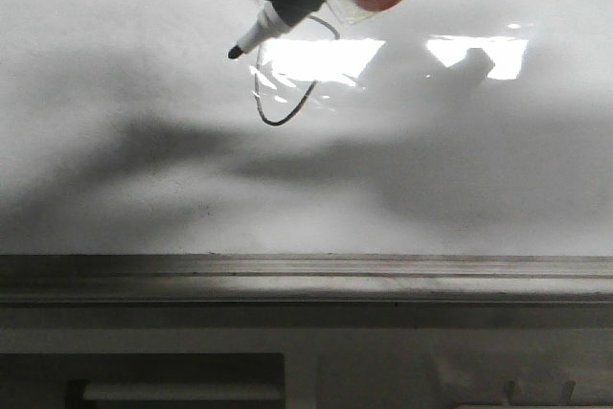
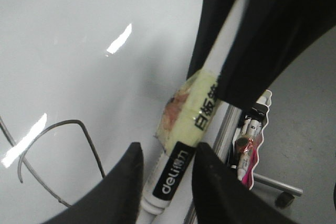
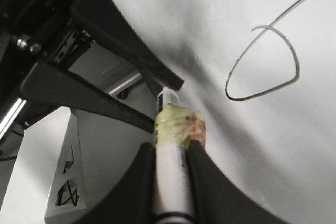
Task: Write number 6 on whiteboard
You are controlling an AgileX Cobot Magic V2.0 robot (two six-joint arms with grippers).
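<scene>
Closest: grey ledge (image 1: pixel 306 280) along whiteboard (image 1: pixel 498 189) lower edge. Clamped marker (image 1: pixel 257 34) in left end effector (image 2: pixel 168 153) and right end effector (image 3: pixel 171 150), both closed on its barrel. Aimed nib toward board's left edge, number 6 (image 1: pixel 278 124) just beside, ledgeward. Could not tell nib contact; lost upper stroke in glare

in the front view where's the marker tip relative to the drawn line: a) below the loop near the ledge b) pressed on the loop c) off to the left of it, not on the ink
c: the marker tip sits left of the number 6 stroke on the whiteboard, not on the ink.
</scene>
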